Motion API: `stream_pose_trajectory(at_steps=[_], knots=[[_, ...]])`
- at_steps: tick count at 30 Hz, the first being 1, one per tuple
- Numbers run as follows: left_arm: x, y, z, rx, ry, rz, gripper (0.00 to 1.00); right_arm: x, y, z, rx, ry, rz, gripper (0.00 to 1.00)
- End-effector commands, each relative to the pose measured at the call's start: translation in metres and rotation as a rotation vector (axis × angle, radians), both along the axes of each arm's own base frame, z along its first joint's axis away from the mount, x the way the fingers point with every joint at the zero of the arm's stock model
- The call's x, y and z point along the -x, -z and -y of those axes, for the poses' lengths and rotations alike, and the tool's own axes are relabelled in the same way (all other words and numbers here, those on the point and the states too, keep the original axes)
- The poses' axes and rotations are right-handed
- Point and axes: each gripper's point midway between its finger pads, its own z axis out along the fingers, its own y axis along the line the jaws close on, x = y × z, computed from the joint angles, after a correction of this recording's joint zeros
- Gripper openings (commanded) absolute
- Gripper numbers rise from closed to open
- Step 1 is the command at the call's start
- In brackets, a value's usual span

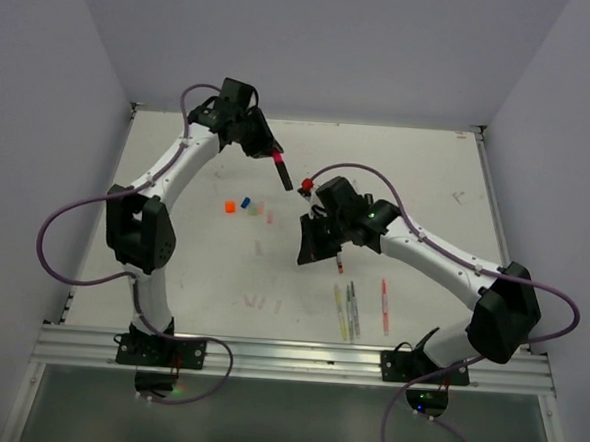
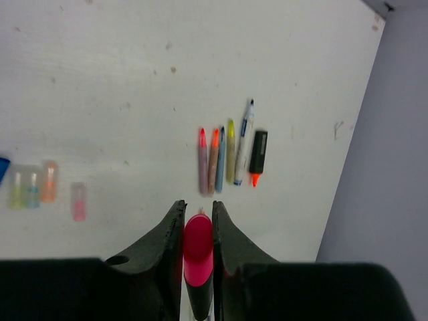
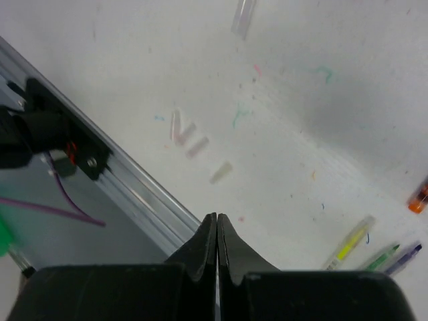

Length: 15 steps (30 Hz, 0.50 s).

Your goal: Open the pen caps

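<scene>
My left hand [image 2: 198, 207] is clamped on the pink highlighter [image 1: 284, 173], holding it up above the far part of the worktop [image 1: 428, 169]. In the left wrist view the two fingers sit tight on either side of its pink cap [image 2: 198, 244], and the black barrel runs out past them away from the camera (the cap is on the barrel, as far as I can see). Beyond my fingertips, down on the worktop, a row of pens [image 2: 221, 159] lies side by side with bare coloured tips. A black highlighter [image 2: 258, 152] with an orange tip lies at the right end of that row.

Loose caps lie on the worktop to the left of the row. An orange cap [image 1: 230, 206] has a blue cap [image 1: 246, 204] just beside it, a couple of pale ones lie next to them, and a pale pink cap [image 2: 78, 200] sits a little apart.

My right hand [image 3: 217, 224] hangs over the middle of the worktop, nearer to me than the left one, with its fingers pressed together. A thin pale sliver shows between them low in the right wrist view, and I cannot tell what it is. Below this hand several clear caps [image 3: 197, 146] lie in a loose cluster near the metal rail [image 3: 134, 190], and off to the right lies a yellow-green pen [image 3: 348, 244].
</scene>
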Motion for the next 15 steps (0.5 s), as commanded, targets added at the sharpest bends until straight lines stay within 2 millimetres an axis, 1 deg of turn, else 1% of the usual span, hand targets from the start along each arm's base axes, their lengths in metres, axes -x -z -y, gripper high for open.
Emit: stream_pose_trajectory(at_steps=[1,3,4,5,6,7,8,9,10,11,12,13,14,15], knots=[[-0.043,-0.054,-0.036,0.011,-0.156,0.179,0.00,0.045,0.012,0.012,0.079,-0.104,-0.077,0.00],[-0.045,-0.056,-0.035,0.033,-0.136,0.195,0.00,0.044,0.005,0.014,0.072,-0.094,-0.056,0.00],[-0.043,-0.058,-0.033,0.045,-0.125,0.203,0.00,0.037,0.000,0.016,0.074,-0.085,-0.024,0.00],[-0.034,-0.045,-0.029,0.060,-0.095,0.170,0.00,0.028,-0.022,0.015,0.028,-0.070,0.029,0.00],[-0.035,-0.053,-0.023,0.095,-0.071,0.211,0.00,0.011,-0.033,0.021,-0.004,-0.017,0.051,0.00],[-0.027,-0.063,-0.021,0.120,-0.042,0.237,0.00,-0.001,-0.047,0.023,-0.049,0.011,0.074,0.28],[-0.019,-0.062,-0.017,0.140,-0.009,0.232,0.00,-0.009,-0.066,0.021,-0.114,0.006,0.086,0.43],[-0.012,-0.055,-0.016,0.152,0.012,0.227,0.00,-0.030,-0.068,0.033,-0.137,0.052,0.069,0.51],[-0.003,-0.063,-0.014,0.175,0.036,0.243,0.00,-0.039,-0.072,0.035,-0.158,0.038,0.068,0.54],[0.008,-0.064,-0.009,0.213,0.073,0.230,0.00,-0.047,-0.090,0.030,-0.211,-0.004,0.085,0.56],[0.018,-0.063,-0.007,0.248,0.086,0.224,0.00,-0.061,-0.080,0.029,-0.183,-0.026,0.088,0.57],[0.025,-0.064,-0.005,0.272,0.100,0.216,0.00,-0.070,-0.095,0.025,-0.193,-0.051,0.126,0.60],[0.031,-0.068,-0.002,0.294,0.114,0.216,0.00,-0.076,-0.096,0.020,-0.198,-0.069,0.129,0.61],[0.038,-0.071,-0.003,0.308,0.114,0.218,0.00,-0.081,-0.089,0.011,-0.209,-0.096,0.102,0.62]])
